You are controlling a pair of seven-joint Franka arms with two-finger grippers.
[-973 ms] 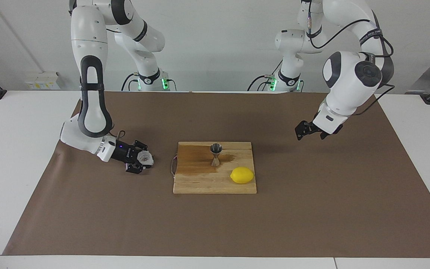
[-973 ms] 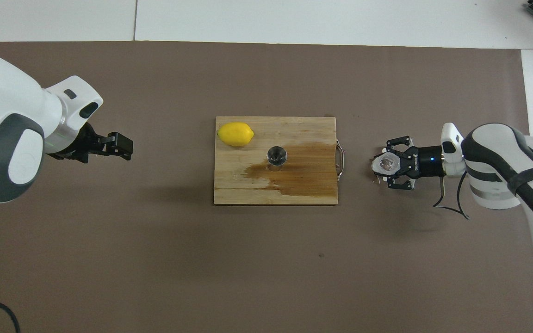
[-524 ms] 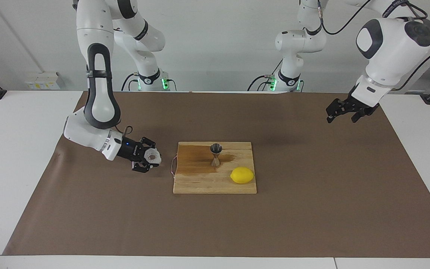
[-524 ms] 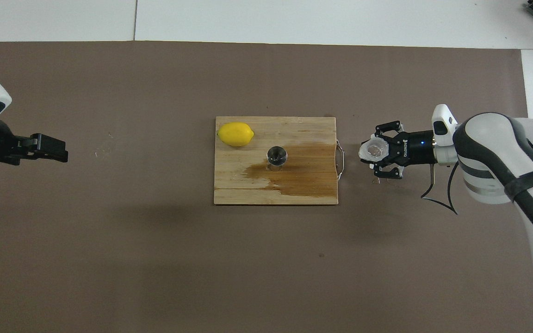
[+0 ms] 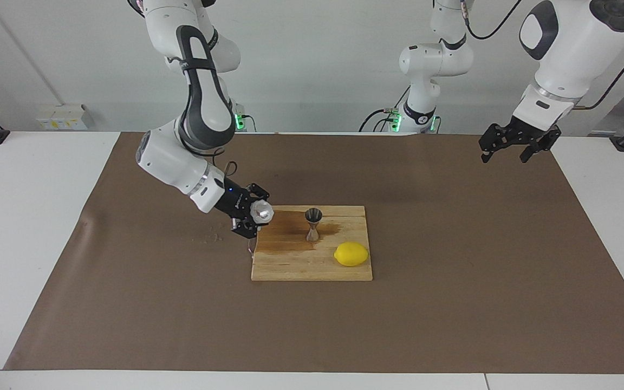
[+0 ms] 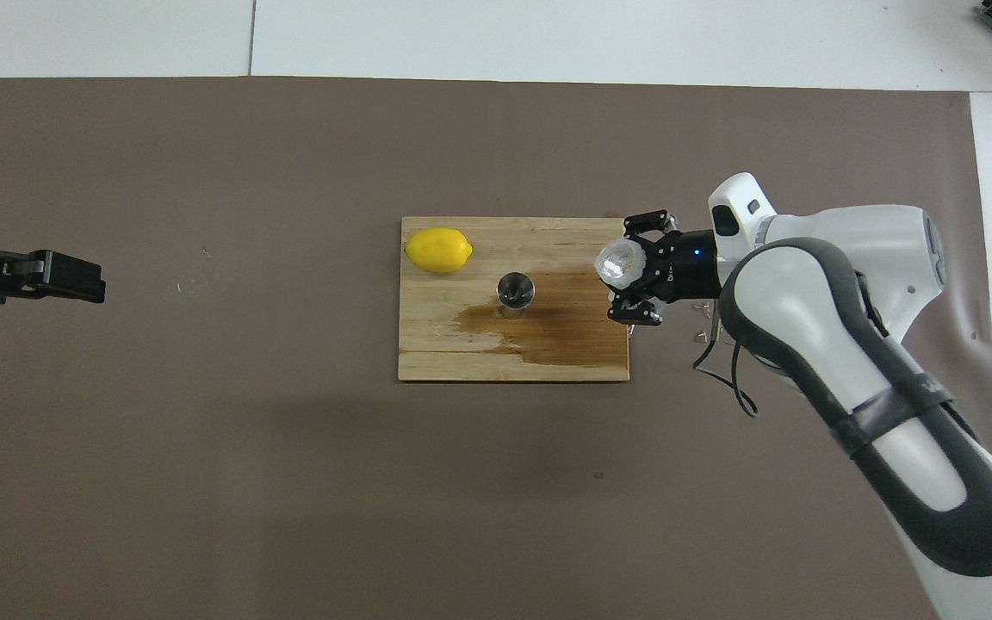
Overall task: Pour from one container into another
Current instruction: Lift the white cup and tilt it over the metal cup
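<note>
While carried clear of the table, faceted glass cup seen clamped in the right gripper, raised over the edge of the wooden cutting board at the right arm's end of the table. Not yet over the steel jigger, upright near the middle of the board on a dark wet stain. Lemon lying on the board just beside the jigger, farther from the robots. Judged to be the carrying step, with pouring not begun. Next move likely to call for bringing the cup's rim above the jigger's narrow mouth, then tipping slowly to keep liquid off the board. Left gripper waiting high over the brown mat toward its own end, fingers spread and holding nothing.
</note>
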